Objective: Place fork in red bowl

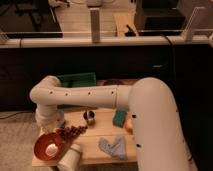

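At the left end of the counter (100,134), the gripper (50,127) hangs just above the red bowl (40,150) with its fingers pressed together. I cannot see the fork; it may be pinched there, out of sight. The arm should go down slowly over the bowl's middle, away from the grapes (72,131), and let go low.

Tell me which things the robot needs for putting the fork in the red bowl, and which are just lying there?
For the job: red bowl; gripper, shut, low at the left end of the table, just above that bowl. The fork: I cannot spot it.
Just lying about: grapes, white cup, small dark cup, green sponge, grey-blue cloth, green tray.
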Controlling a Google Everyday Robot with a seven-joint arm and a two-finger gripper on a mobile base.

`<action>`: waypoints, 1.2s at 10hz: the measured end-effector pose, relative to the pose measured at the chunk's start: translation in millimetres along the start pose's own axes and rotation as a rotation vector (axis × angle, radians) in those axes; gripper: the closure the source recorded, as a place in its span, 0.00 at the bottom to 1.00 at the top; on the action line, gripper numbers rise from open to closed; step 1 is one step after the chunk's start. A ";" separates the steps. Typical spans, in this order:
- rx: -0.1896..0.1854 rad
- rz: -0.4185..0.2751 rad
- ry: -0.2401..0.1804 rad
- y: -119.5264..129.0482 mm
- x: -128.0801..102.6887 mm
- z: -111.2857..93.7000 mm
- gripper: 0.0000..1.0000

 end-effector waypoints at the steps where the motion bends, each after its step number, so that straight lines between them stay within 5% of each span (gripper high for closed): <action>1: 0.026 0.006 0.000 5.7 -3.5 4.1 0.91; 8: 0.160 -0.004 -0.010 18.2 -7.6 30.7 0.24; 12: 0.192 -0.053 -0.025 9.3 -1.1 30.2 0.20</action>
